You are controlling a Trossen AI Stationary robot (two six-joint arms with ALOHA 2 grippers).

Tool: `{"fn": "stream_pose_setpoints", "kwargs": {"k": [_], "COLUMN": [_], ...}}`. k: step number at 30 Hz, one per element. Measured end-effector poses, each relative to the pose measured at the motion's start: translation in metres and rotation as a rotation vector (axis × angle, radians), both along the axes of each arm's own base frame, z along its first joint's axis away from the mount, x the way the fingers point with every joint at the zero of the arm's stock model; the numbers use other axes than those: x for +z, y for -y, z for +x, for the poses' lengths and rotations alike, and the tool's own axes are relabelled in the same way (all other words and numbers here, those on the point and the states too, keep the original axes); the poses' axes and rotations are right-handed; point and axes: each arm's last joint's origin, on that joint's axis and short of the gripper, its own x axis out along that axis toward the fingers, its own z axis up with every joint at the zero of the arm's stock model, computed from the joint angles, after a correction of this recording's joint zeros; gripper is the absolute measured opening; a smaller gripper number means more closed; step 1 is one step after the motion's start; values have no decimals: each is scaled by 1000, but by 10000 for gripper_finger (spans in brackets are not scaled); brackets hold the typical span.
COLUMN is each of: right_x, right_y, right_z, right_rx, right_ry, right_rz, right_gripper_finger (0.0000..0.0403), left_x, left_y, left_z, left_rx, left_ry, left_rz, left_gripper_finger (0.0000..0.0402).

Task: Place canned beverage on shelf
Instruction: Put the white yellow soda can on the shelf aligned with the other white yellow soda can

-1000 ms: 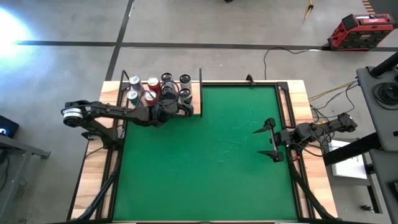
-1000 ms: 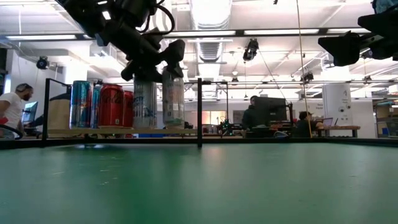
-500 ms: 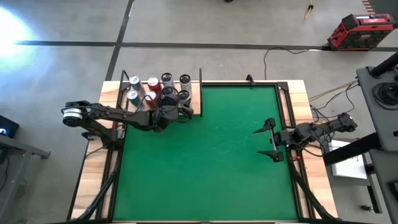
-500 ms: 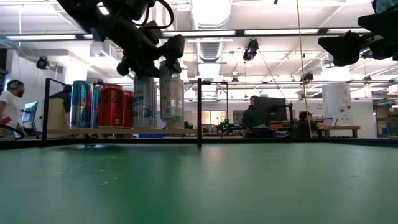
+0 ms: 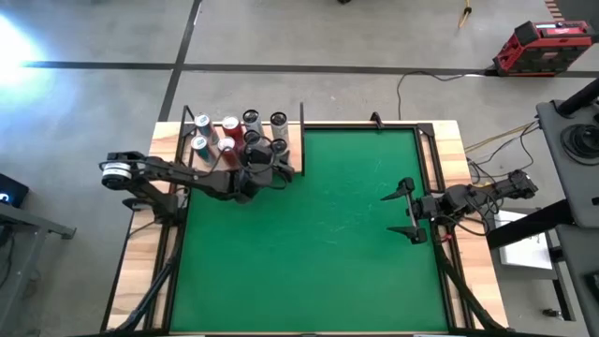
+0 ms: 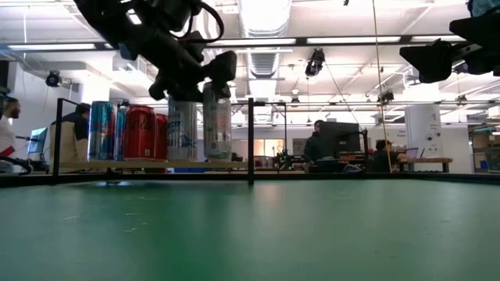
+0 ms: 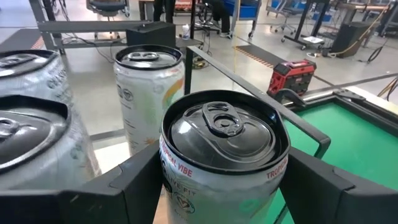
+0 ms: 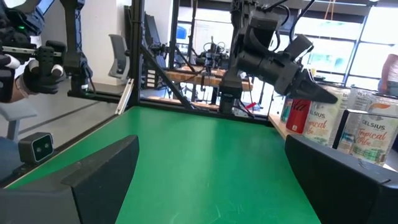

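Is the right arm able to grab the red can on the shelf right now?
Probably not easily. The right gripper waits open across the mat, and the left gripper, shut on a can, stands before the red can.

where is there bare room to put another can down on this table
The green mat is bare from the shelf across to the open right claw. The shelf is crowded: cans fill most of it, and the left claw holds one can at its front.
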Motion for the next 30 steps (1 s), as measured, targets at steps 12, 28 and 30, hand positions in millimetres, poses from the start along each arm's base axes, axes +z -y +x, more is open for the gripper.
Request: {"fn": "stream_pose_setpoints", "kwargs": {"k": [12,28,30], "right_x": [0,0,0], "right_y": [0,0,0], "right_z": [0,0,0], "right_rx": [0,0,0], "right_ry": [-1,0,-1], "right_rz": [0,0,0], "right_gripper_finger": [396,396,396], "left_x": [-5,-7,-7], "left_y": [-1,-1,-1], "left_z": [5,4,4], "left_rx": [33,26,25], "left_ry": [21,-22,-28], "left_rz": [20,25,24], "left_gripper_finger": [258,258,258]}}
